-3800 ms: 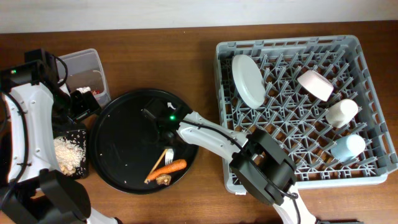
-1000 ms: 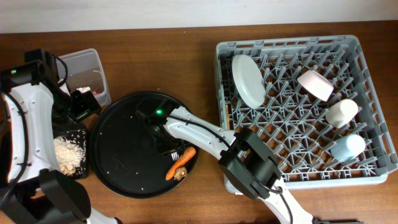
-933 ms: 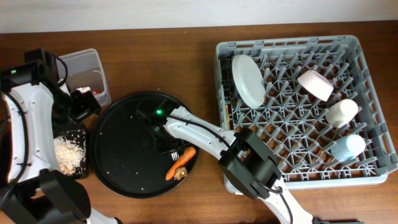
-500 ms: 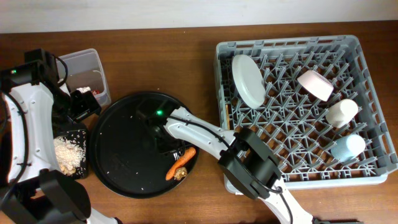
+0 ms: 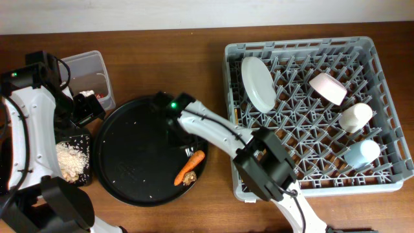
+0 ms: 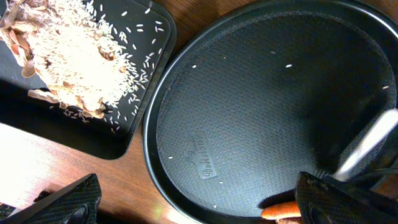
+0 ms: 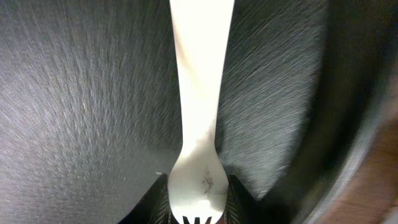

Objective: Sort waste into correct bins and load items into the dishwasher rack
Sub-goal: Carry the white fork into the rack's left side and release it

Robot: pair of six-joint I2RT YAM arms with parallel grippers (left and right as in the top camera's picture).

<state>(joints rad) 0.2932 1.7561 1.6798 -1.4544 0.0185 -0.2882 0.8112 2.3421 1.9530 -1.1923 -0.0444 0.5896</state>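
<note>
Both arms have white shells and black joints. The left arm (image 5: 29, 129), at nine o'clock overhead, carries looped black cables (image 5: 63, 71) and a small green light (image 5: 13, 74). The right arm (image 5: 213, 131) shows a green lamp (image 5: 173, 105); its bulky black joint (image 5: 268, 169) sits at five o'clock.

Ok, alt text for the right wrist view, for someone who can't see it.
A white plastic fork, pinched near its tines by the right gripper, runs up the frame over the dark textured floor of the round black tray. Brown table shows at lower right.
</note>
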